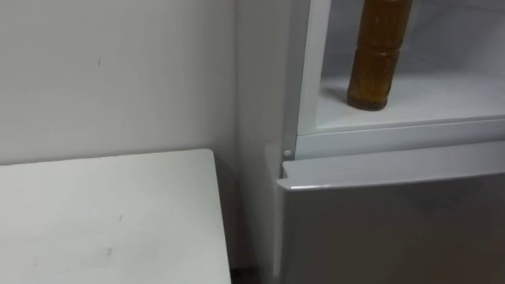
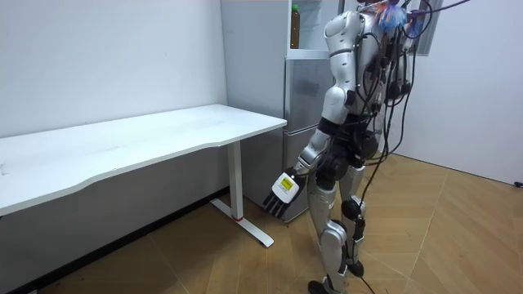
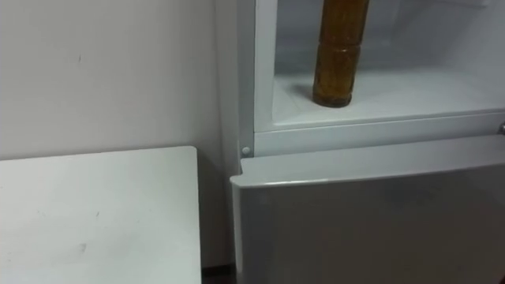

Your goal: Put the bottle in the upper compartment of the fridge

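Note:
An amber-brown bottle (image 1: 379, 59) stands upright on the white floor of the open upper fridge compartment (image 1: 450, 102), near its left wall; the bottle's top is cut off by the view's edge. In the room view the bottle (image 2: 295, 24) shows inside the fridge, level with my shoulder. I stand close in front of the fridge. My left hand (image 2: 284, 193) hangs low beside my thigh with straight fingers, holding nothing.
The lower fridge door (image 1: 394, 229) is closed, just below the open compartment. A white table (image 1: 102, 221) stands against the wall to the left of the fridge, with a narrow gap between them. Wooden floor lies behind me.

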Controlling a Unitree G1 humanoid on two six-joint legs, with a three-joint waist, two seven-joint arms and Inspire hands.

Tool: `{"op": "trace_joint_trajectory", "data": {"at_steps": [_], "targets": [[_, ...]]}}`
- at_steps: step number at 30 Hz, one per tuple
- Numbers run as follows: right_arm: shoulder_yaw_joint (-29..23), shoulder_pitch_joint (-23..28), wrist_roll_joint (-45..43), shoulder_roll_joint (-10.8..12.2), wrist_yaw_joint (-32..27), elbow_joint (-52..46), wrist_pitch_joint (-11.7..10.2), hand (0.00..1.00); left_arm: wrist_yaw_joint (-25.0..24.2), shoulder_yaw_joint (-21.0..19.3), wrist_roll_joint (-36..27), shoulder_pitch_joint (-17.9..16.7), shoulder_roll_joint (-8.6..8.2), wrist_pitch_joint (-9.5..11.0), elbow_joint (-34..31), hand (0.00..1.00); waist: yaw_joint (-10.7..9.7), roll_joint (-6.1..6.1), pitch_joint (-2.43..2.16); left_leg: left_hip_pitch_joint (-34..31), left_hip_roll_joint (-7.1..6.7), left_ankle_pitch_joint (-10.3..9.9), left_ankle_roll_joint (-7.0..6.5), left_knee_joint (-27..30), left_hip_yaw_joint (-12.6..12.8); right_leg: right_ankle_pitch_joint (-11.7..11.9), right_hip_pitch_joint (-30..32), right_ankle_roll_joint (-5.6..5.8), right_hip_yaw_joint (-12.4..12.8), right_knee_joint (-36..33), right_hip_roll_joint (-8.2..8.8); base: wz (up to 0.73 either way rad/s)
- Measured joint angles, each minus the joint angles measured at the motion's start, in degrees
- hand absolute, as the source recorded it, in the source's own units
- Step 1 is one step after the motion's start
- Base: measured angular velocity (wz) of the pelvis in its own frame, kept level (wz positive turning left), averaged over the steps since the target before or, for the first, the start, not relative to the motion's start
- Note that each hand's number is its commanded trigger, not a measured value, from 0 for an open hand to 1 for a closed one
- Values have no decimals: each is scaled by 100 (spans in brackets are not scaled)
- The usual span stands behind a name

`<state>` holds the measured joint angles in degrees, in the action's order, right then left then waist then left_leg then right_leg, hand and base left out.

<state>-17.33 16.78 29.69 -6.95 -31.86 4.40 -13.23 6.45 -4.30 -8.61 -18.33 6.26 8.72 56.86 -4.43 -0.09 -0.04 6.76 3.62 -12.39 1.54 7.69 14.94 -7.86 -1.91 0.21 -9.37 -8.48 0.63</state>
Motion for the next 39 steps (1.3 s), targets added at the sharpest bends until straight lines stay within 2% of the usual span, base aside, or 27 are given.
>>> {"op": "trace_joint_trajectory", "data": {"at_steps": [6,9,15,21,26,29,39], "targets": [[383,103,205,-7,-45,452,14,0,-27,18,5,4,5,-1,-4,0,5,-1,-2,-6,-14,1,-1,0,-3,-21,13,7,8,-17,13,0],[516,113,191,-24,-12,781,-3,0,-53,47,-3,13,31,-1,-1,0,4,-40,-14,6,-15,1,-1,3,-11,-21,-4,7,-6,-17,15,1],[423,66,568,-20,-25,1746,4,0,-93,-3,-90,-100,45,-1,-65,0,-24,-70,-14,4,-18,1,-2,3,-15,-25,-11,12,-26,-15,27,1],[-49,81,1580,-19,-282,1857,1,0,-88,-41,-84,-127,116,0,-182,0,-32,-115,-14,76,-22,1,-1,3,-15,-62,-34,14,-45,-24,34,0],[-497,48,2362,-21,-632,1847,-20,0,-75,-150,-82,-113,147,-7,-187,0,-124,-147,-15,85,-26,1,-1,-2,-73,-73,-70,14,-91,-26,40,5],[-845,12,2693,-28,-897,1687,-45,0,-78,-270,-84,-140,154,-93,-304,0,-187,-175,-11,108,-32,1,-1,-3,-93,-100,-102,20,-115,-25,46,6],[-1653,-50,2827,-428,-1751,1168,-127,0,-77,-477,-81,-142,166,-141,-462,0,-242,-306,1,84,-33,1,-1,-29,-94,-107,-96,25,-96,-20,36,0]]}}
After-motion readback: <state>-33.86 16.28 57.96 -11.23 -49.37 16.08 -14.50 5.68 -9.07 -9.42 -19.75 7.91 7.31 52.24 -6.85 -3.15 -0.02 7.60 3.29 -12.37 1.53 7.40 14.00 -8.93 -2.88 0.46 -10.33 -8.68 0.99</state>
